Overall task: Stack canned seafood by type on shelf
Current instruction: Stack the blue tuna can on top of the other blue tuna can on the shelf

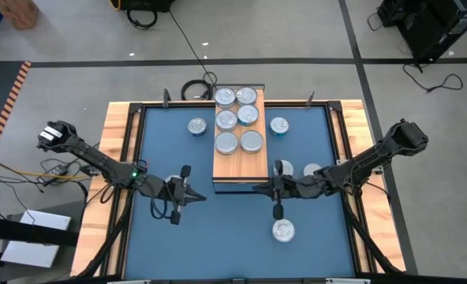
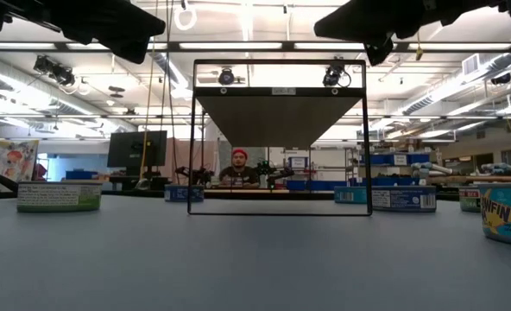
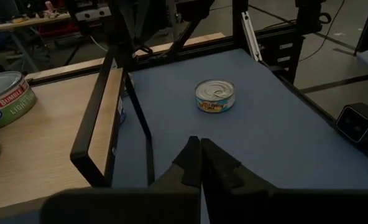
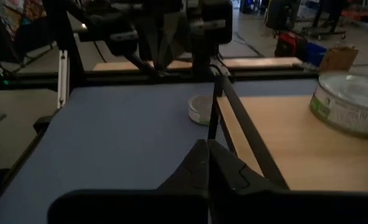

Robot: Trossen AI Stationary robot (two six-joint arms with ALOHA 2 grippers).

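The shelf (image 1: 239, 162) is a raised wood-grain board on a dark frame at the middle of the blue mat. Several silver-lidded tins of canned seafood (image 1: 239, 118) stand on its far half. Loose tins lie on the mat: one left of the shelf (image 1: 197, 126), three to its right (image 1: 278, 126) (image 1: 311, 170), and one near the front (image 1: 283, 230). My left gripper (image 1: 199, 196) is shut and hovers off the shelf's near left corner. My right gripper (image 1: 256, 188) is shut just off the shelf's near edge. Neither holds anything.
Wooden rails and a dark frame (image 1: 338, 126) border the mat. The left wrist view shows the front tin (image 3: 215, 95) lying flat ahead of the shut fingers. The right wrist view shows a tin (image 4: 349, 102) on the shelf top and the shelf's frame leg (image 4: 214, 118).
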